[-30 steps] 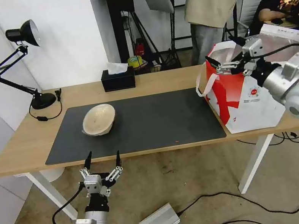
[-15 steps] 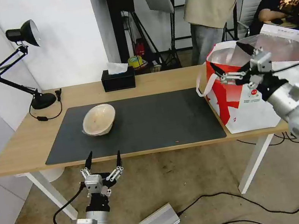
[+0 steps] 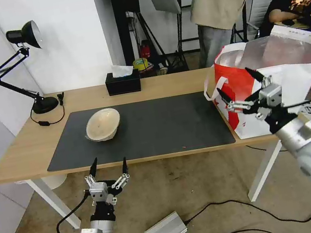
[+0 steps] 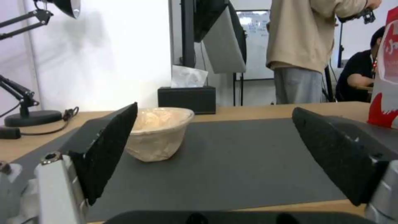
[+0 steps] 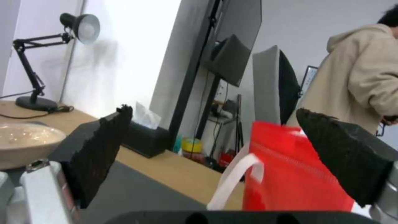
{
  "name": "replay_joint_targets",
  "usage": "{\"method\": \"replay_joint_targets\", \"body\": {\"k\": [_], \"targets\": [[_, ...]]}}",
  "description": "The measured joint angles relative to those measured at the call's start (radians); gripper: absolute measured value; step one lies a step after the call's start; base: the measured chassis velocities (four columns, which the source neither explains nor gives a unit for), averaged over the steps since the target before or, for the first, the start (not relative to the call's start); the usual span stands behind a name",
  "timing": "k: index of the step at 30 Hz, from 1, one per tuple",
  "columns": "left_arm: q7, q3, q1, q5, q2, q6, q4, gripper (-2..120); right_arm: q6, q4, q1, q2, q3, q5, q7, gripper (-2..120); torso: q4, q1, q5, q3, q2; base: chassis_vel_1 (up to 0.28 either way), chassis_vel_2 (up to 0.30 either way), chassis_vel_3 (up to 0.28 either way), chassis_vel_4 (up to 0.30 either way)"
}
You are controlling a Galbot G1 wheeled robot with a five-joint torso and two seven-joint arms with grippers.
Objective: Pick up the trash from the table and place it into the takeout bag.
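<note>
Your table (image 3: 158, 86) carries the takeout bag (image 3: 251, 115) at its right end, and only 1 piece of trash, the beige paper-pulp bowl (image 3: 102, 124), left of centre on the mat (image 3: 165, 126). Right gripper (image 3: 238, 89) hangs empty, fingers apart, before the bag; left gripper (image 3: 108, 166) waits spread below the front edge.

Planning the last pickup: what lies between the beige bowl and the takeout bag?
Head view: only bare dark grey mat between the beige paper-pulp bowl and the white-and-red takeout bag.

On your table (image 3: 166, 86), the paper-pulp bowl (image 3: 103, 124) sits left on the mat (image 3: 165, 126); the takeout bag (image 3: 254, 87) stands at the right end.
</note>
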Motion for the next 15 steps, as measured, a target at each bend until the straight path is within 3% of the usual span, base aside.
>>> {"method": "replay_joint_targets", "body": {"k": [15], "targets": [[0.000,-0.008,-0.006,-0.019,0.013,-0.003,-0.002,100,0.122,-0.072,-0.094,0.101,-0.027,-0.094,-0.020,100,0.0001,0.000,0.0001,0.000,0.000,0.000,0.000,0.000,0.000]]}}
